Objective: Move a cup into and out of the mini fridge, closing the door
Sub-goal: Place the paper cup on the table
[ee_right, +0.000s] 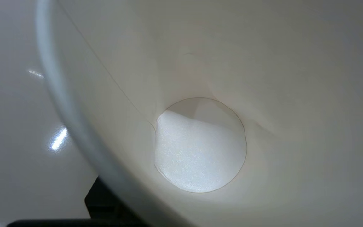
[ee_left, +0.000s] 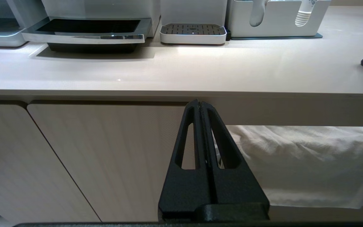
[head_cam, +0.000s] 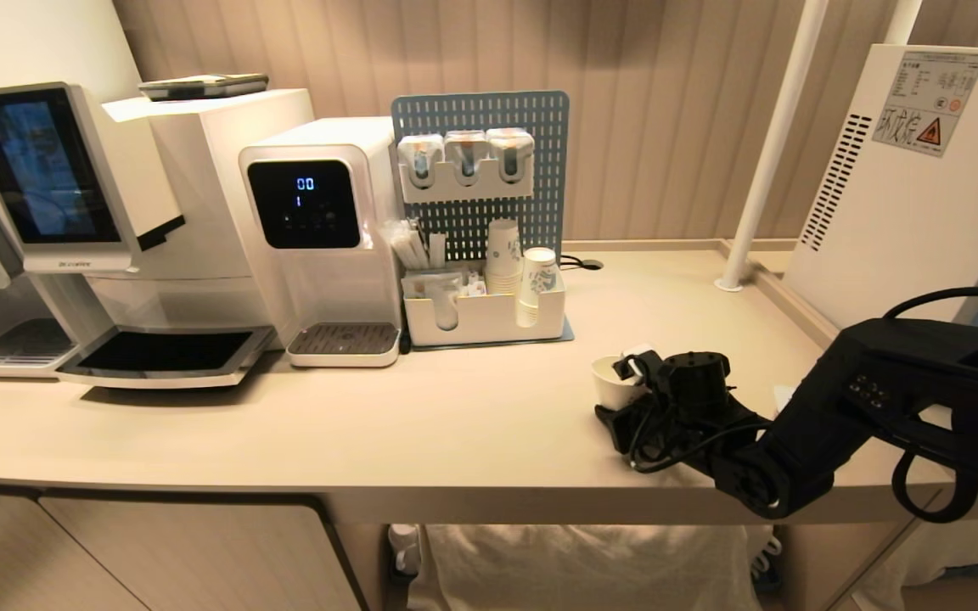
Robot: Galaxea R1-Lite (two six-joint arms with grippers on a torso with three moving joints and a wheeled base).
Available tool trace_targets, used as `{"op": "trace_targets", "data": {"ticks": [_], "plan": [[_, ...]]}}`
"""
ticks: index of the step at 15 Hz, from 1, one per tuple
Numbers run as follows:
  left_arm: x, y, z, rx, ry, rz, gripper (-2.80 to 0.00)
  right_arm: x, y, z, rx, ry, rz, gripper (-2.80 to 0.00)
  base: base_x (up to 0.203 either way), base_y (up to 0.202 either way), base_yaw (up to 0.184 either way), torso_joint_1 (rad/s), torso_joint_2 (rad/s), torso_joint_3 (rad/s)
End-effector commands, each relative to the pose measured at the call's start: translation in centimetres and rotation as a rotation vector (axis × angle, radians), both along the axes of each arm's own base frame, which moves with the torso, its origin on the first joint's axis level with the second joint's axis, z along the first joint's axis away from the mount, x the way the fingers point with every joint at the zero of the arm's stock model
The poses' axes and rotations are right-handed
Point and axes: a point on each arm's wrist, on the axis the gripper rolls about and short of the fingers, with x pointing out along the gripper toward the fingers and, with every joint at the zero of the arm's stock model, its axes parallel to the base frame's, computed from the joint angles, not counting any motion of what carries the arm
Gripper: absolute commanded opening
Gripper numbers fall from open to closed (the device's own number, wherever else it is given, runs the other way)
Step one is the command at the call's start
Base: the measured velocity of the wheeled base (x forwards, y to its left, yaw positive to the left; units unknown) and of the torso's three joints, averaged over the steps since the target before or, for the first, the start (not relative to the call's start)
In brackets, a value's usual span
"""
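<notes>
Gripping the cup [head_cam: 613,383] seemed to be where we were at: our right gripper [head_cam: 625,392] sat right at it on the counter [head_cam: 472,416], jaws about half spread, and the wrist camera stared straight down into the cup's empty inside. We couldn't see either finger touching the wall, so we'd call it clasped only as a best guess. Our left gripper [ee_left: 201,105] was clenched on nothing, parked below the counter edge in front of the cabinet.

Paper walls dent easily, so we figured the squeeze had to stay gentle and the cup upright for the trip over to the mini fridge [head_cam: 913,187], which stood well apart at the right end of the counter. Its door wasn't in view from our angle.

Counting: one loose cup, one fridge, one water dispenser [head_cam: 319,229], two coffee machines [head_cam: 115,221], one pegboard organiser [head_cam: 482,246] with two cup stacks in the tray and three pots up top.
</notes>
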Motion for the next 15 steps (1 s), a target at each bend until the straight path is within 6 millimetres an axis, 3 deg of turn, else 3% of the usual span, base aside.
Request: {"op": "trace_targets", "data": {"ticks": [1, 15], "plan": [[0.0, 0.0, 0.0, 0.000, 0.000, 0.000, -2.80, 0.9, 0.1, -0.7, -0.028, -0.001, -0.041, -2.80, 0.000, 0.000, 0.000, 0.000, 0.00, 0.000], [0.0, 0.0, 0.0, 0.000, -0.001, 0.000, -2.80, 1.1, 1.3, -2.9, -0.030, 0.067, -0.124, -2.80, 0.000, 0.000, 0.000, 0.000, 0.00, 0.000]]}}
